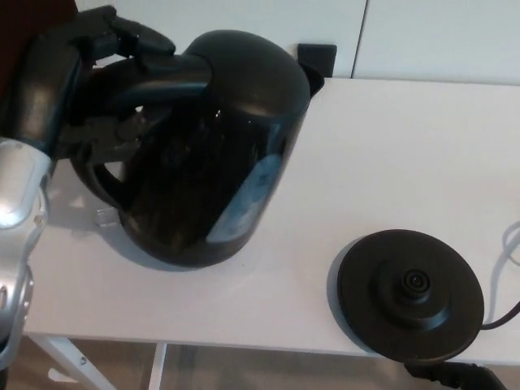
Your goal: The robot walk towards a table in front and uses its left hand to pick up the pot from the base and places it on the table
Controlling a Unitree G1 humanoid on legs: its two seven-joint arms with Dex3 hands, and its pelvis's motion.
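As I read this feed from my head camera, my left hand [93, 73] is at the far left, fingers wrapped tight round the pot's handle [91, 177], so it is holding the pot, not open. The silver forearm [16, 195] runs down below the hand. Just right of the hand, joined to it through the handle, is the pot [215, 154]: black, glossy, lid closed, low over the white counter [390, 154] with a tight shadow under it. I cannot tell whether its bottom touches the counter or hangs just above.

Handling, my judgement: a hard plastic shell, stiff, no give under the fingers, but smooth and likely slippery. The handle loop is the only sensible hold, and the hand is there. Weight depends on water inside, which I cannot see. Held from one side it will want to swing and tip away from the hand, so it should sit flat before any release.

Well right of the hand and lower, apart from the pot, the round base [410, 292] lies bare near the counter's front edge, its cord [504, 313] going off right. Right hand partly in view at the bottom right edge.
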